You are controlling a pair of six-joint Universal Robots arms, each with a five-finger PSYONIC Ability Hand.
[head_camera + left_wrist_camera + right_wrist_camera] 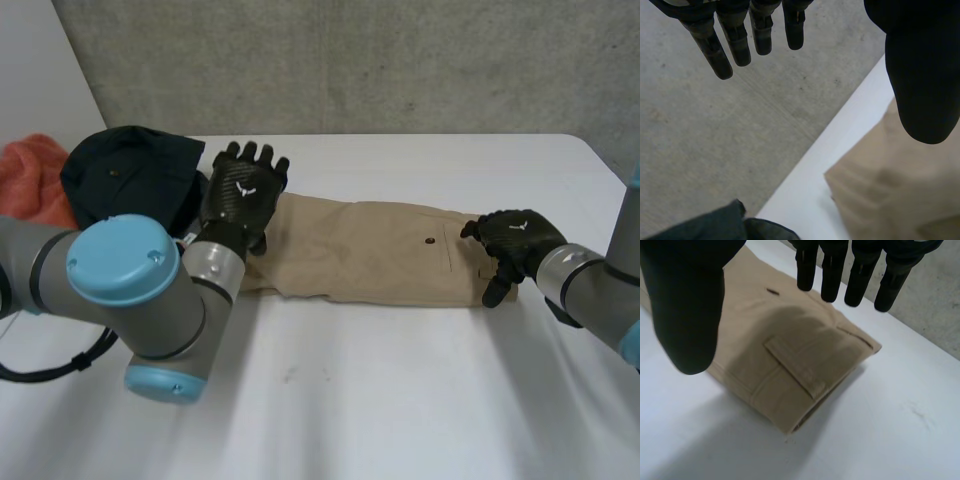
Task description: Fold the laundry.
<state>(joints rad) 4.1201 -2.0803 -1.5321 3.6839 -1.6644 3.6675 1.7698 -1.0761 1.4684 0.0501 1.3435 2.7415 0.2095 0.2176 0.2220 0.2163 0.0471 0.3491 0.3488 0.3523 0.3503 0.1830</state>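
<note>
Folded khaki trousers (370, 250) are lying across the far half of the desk (400, 400), running along its far edge. The left hand (240, 195) is hovering over their left end and the right hand (515, 240) over their right end. A small white emblem (243, 189) is showing on the back of each hand, too small to read. A dark button (430, 241) is sitting near the right end.

The left wrist view is showing straight fingers (715, 50) spread from the thumb (922, 75), holding nothing. The right wrist view is showing the same spread pose above a belt loop (795, 367) on the waistband end.

A dark garment (135, 175) is lying at the far left corner, with an orange cloth (35, 175) beside it.
</note>
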